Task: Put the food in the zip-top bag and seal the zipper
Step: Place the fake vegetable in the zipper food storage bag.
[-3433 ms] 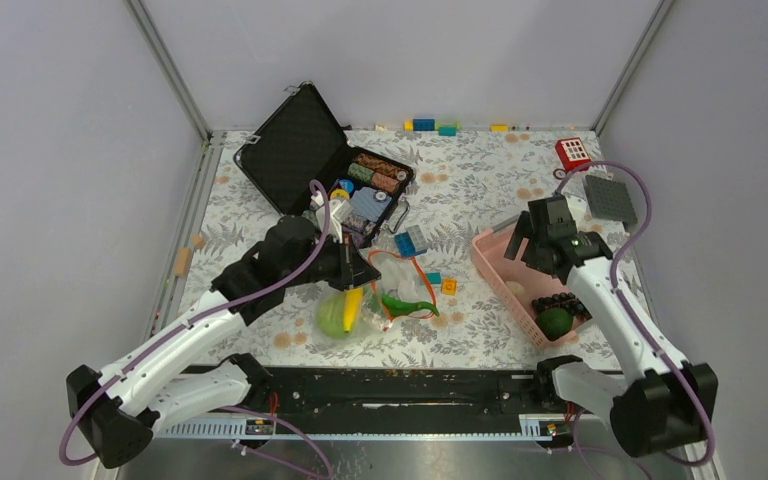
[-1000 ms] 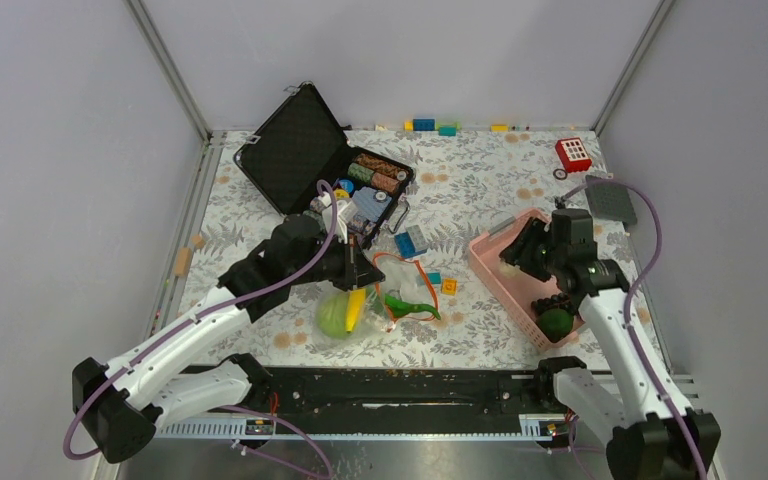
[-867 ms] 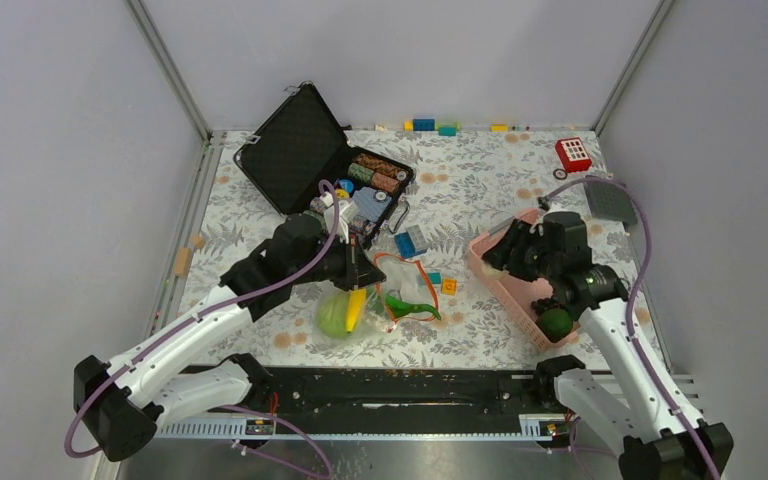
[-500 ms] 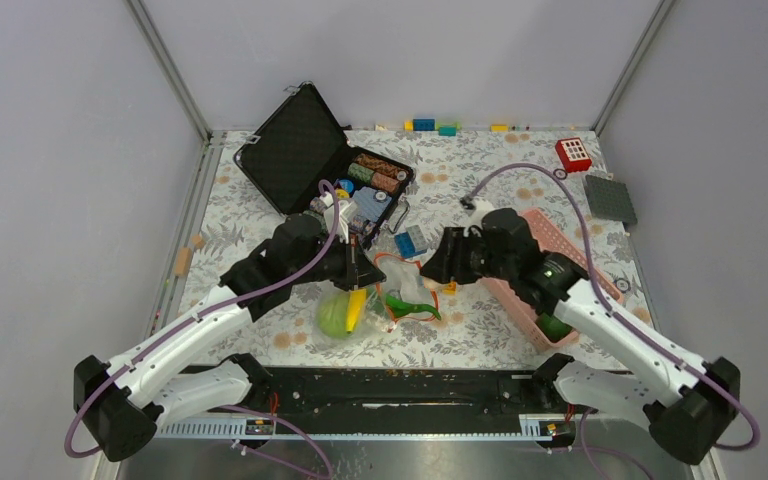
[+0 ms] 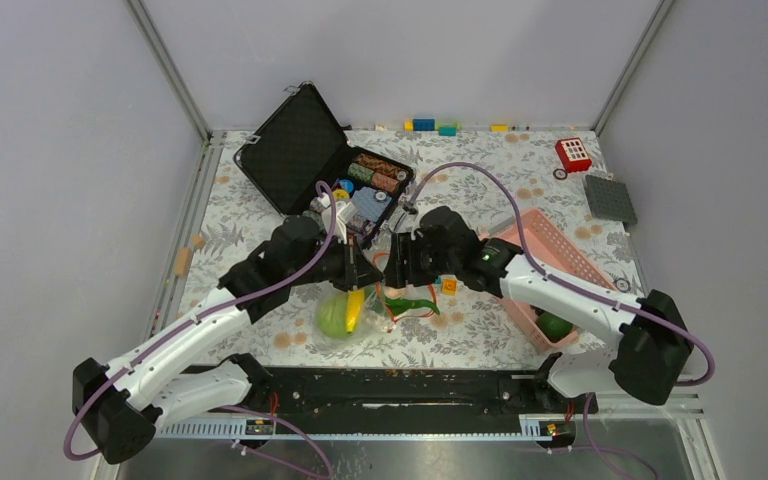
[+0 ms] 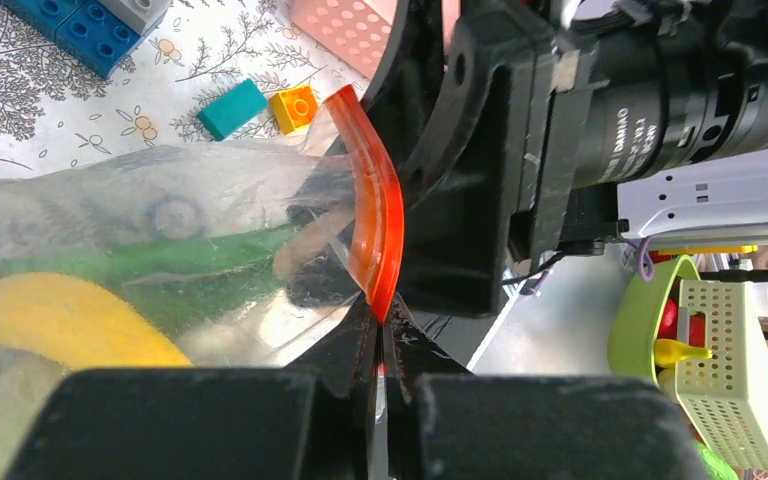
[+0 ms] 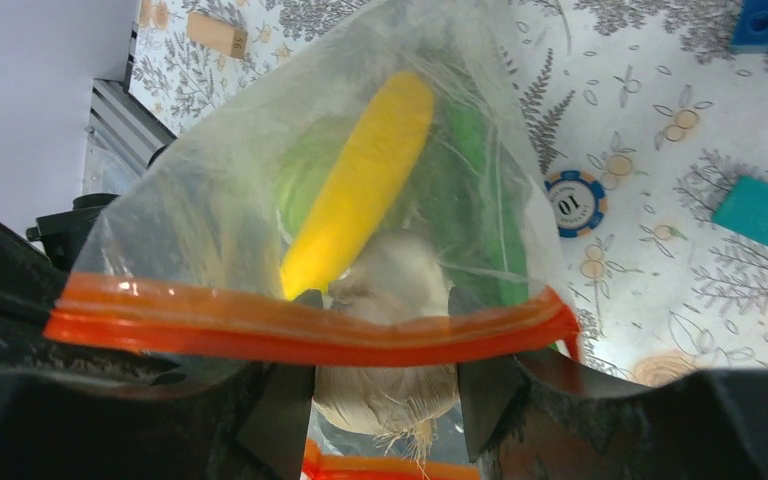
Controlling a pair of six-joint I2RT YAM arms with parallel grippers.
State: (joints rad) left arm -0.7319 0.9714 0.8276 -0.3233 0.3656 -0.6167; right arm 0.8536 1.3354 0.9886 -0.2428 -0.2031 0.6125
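Top external view puts both of my arms over the middle of the flowered table (image 5: 500,170), with the left hand (image 5: 363,272) and right hand (image 5: 401,267) just beside each other above the clear floppy plastic zip-top bag (image 5: 372,322). On the left wrist camera I see the left hand pinched tight on the bag's orange-red zipper strip (image 6: 373,235). Its fingers meet on the lower end of the strip, which arcs up from them with the clear film trailing off to the left. The right wrist camera shows me the right hand opening around a white mushroom-like toy piece (image 7: 385,345), still between its two dark fingers (image 7: 282,410) right at the bag's mouth. One lip of the strip runs across in front of the piece, and another bit of orange shows at the bottom edge. Inside the bag I can make out a long yellow toy piece (image 7: 360,180), a long green toy pod (image 7: 472,190) beside it, and the round light-green toy cabbage (image 5: 331,318). The bag's body lies toward the near edge from both hands. A dark green toy piece (image 5: 556,325) sits at the near end of the pink plastic basket (image 5: 558,240), well apart from the bag. A blue-and-white poker chip (image 7: 570,205) and a teal brick (image 7: 766,215) lie on the table beside the bag, and the open black case (image 5: 300,150) stands behind the left hand.
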